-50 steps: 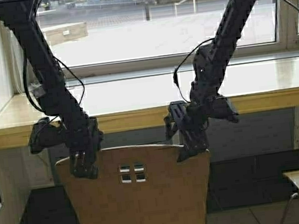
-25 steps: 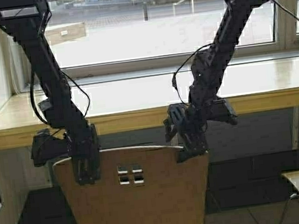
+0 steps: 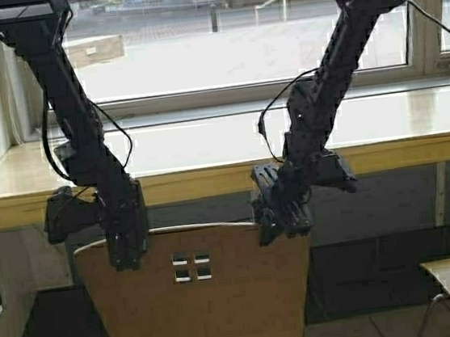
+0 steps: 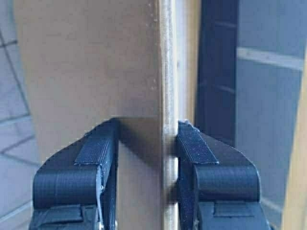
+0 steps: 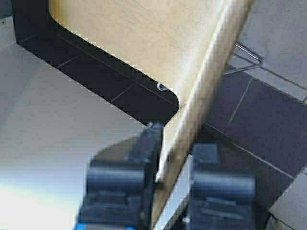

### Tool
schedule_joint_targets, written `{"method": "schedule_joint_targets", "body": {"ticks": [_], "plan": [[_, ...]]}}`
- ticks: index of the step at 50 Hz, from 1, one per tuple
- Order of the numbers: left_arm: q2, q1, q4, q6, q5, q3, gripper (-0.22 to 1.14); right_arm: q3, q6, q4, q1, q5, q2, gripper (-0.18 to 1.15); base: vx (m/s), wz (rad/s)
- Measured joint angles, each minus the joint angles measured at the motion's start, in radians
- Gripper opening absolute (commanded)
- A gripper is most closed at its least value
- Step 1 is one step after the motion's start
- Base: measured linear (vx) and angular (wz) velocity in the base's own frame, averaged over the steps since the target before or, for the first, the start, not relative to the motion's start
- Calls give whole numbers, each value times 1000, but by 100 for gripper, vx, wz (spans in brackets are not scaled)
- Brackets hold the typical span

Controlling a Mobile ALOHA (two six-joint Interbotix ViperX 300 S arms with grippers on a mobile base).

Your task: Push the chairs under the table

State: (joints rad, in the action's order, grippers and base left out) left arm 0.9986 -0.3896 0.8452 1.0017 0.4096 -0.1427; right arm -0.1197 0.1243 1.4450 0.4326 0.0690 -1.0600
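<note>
Daylight from a wide window (image 3: 234, 37) falls on the long narrow desk (image 3: 207, 150), whose pale glossy top ends in a light wood front edge running across the high view from 9 to 3 o'clock. Just in front of that edge, at 6 o'clock, stands the chair (image 3: 199, 297): a light tan plywood back with a curved top rim and four small square cut-outs near the top. Its seat is hidden behind the back.

At 9 o'clock on the rim, the left pincer (image 3: 126, 249) straddles the chair back; the left wrist view shows the thin plywood edge (image 4: 167, 96) between its fingers (image 4: 98, 158), one pad against the rim and the other standing slightly off the tan face. At 3 o'clock on the rim, the right pincer (image 3: 284, 220) is closing on the chair's upper corner, the board's edge (image 5: 201, 110) between its fingers (image 5: 144, 158). Dark floor tiles (image 5: 268, 120) lie below.
</note>
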Motion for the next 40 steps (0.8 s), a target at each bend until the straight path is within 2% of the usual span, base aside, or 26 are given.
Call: {"method": "schedule_joint_targets", "body": {"ticks": [40], "plan": [[0, -8, 2, 14, 9, 0, 22, 25, 2, -5, -25, -2, 11, 5, 15, 5]]}}
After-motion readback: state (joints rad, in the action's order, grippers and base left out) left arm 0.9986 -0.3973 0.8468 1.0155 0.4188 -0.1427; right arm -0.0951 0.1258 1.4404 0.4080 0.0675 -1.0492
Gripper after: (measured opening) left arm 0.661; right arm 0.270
